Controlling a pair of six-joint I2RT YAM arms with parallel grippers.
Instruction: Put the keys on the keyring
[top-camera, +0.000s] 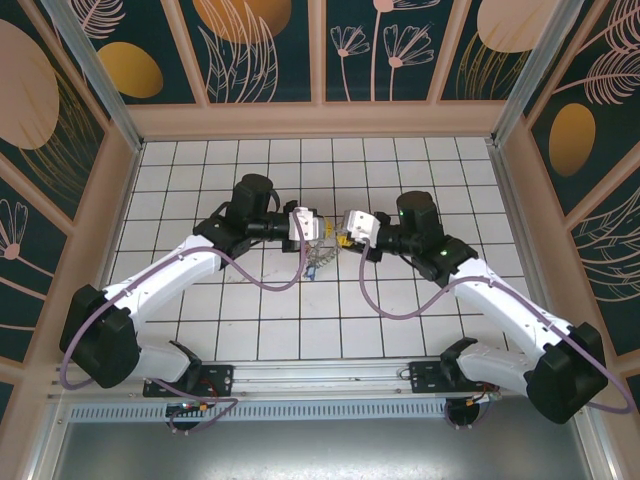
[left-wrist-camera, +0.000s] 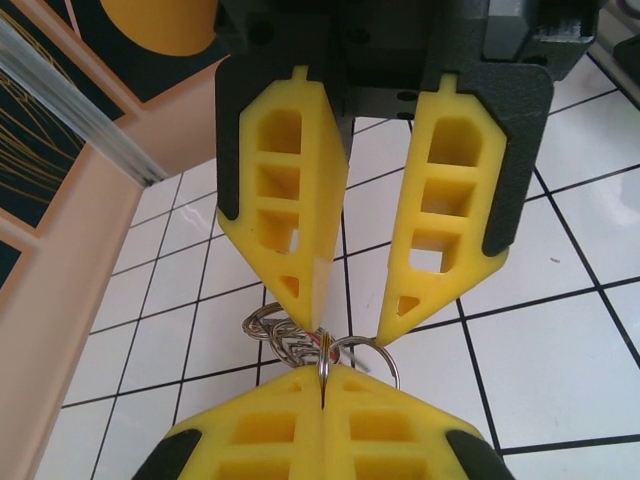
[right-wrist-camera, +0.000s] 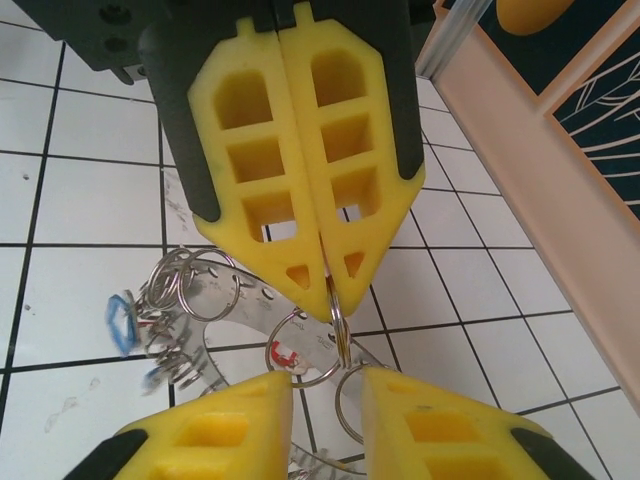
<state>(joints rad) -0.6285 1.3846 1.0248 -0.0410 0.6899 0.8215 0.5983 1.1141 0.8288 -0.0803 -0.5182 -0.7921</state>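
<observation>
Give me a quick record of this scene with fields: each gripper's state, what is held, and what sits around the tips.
right gripper: open, fingertips apart, a ring loop in the gap
left gripper: shut on a thin silver ring, seen edge-on at its tips
spacing: the two grippers meet tip to tip over the tiled table
ring bunch: small silver rings clustered beside the tips
tags: blue tag and red tag among the rings
keys: blades too small to tell apart
</observation>
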